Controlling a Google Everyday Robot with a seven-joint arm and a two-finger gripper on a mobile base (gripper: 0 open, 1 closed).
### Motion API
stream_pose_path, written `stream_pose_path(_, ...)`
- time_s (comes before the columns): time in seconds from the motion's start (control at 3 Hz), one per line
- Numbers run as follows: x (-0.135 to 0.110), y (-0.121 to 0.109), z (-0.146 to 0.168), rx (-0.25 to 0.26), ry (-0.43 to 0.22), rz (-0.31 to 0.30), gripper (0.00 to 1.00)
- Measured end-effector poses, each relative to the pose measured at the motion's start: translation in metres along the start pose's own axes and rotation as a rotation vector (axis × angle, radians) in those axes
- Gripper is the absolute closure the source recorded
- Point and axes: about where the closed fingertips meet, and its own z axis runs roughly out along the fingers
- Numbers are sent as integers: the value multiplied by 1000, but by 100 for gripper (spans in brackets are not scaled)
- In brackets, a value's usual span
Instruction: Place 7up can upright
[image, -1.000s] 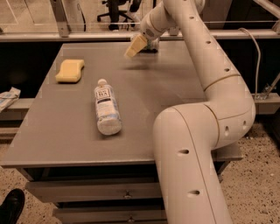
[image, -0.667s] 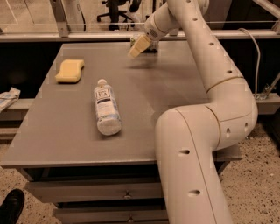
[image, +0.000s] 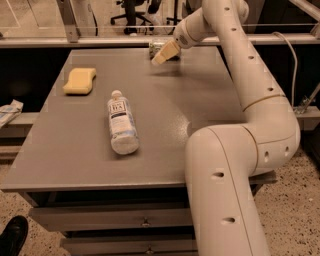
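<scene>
The 7up can (image: 155, 47) shows as a small silver-green shape at the far edge of the grey table (image: 200, 105), mostly hidden behind my gripper. I cannot tell whether it lies down or stands. My gripper (image: 164, 53), with its pale tan tip, is at the far middle of the table, right in front of the can and touching or nearly touching it. The white arm reaches over the table from the right.
A clear plastic bottle (image: 122, 124) with a white cap lies on its side at the table's left middle. A yellow sponge (image: 80, 81) lies at the far left. A metal rail (image: 100, 42) runs behind the table. Drawers are below the front edge.
My gripper has moved a little to the right along the table's far edge, and part of the can now shows to its left. Bottle and sponge have not moved.
</scene>
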Motion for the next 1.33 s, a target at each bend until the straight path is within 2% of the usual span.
stream_pose_path(0.33,-2,-12,-5,36,-37,10,0)
stream_pose_path(0.67,0,-11,-1,38,-25,0,0)
stream_pose_path(1.0,7,0,10,5,26,-20,2)
stream_pose_path(1.33,12,8,16,-18,58,-34,23)
